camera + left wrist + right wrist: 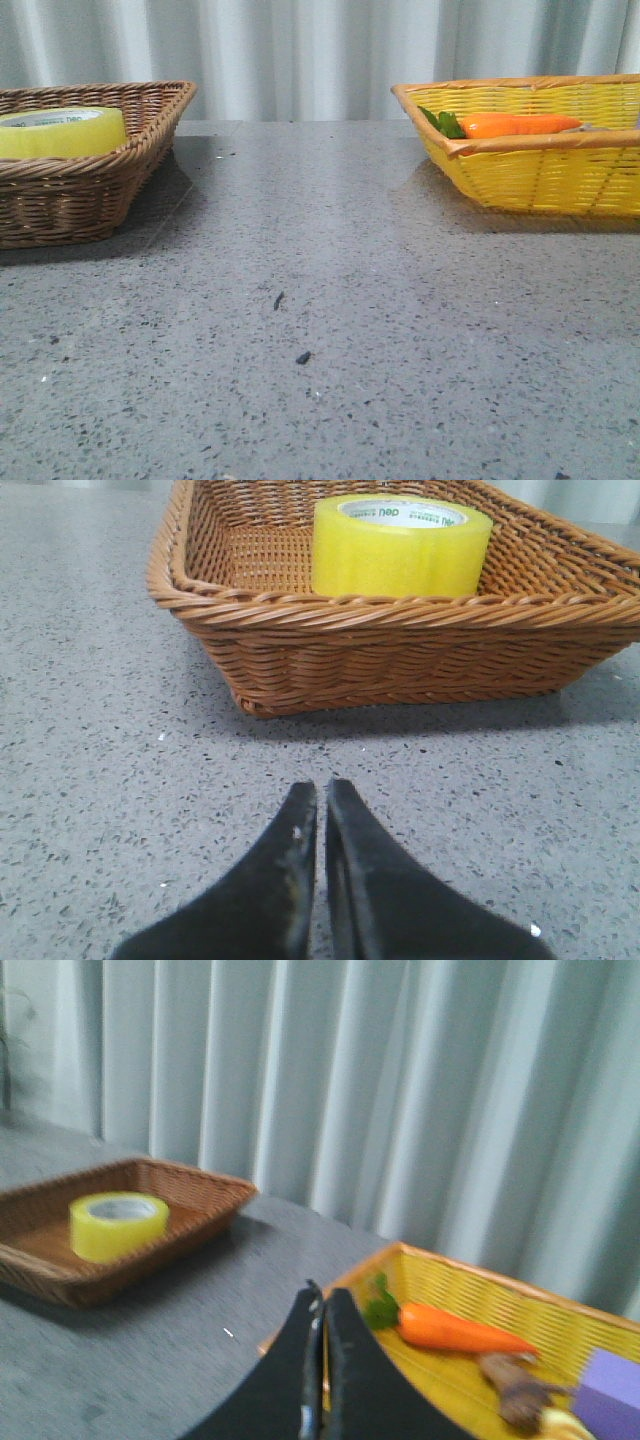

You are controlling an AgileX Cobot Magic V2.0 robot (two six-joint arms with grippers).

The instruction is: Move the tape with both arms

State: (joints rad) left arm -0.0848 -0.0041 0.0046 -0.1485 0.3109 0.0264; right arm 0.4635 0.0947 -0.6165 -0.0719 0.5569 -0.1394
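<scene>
- Left gripper [321,792]: black fingers pressed together, nothing between them, low over the speckled grey stone table [330,330], pointing at the near corner of the brown woven wicker basket [400,650].
- Right gripper [322,1300]: black fingers closed tip to tip, empty, held higher, above the near edge of the yellow woven plastic basket [470,1295].
- Roll of yellow adhesive tape [400,548]: lying flat, hole upward, inside the brown basket on the left side of the table, touching neither gripper.
- In the yellow basket on the right: an orange toy carrot with green leaves [515,124], a brown knobbly piece [515,1385], a purple block [610,1390].
- Stage, as a judgement: fits either tape awaiting pickup from the brown basket, or tape delivered there with arms drawn back; not settled by this scene.
- If pickup is due: fingers parted wide enough for the roll's wall, lifted over the wicker rim, then a handover to the other arm mid-table.
</scene>
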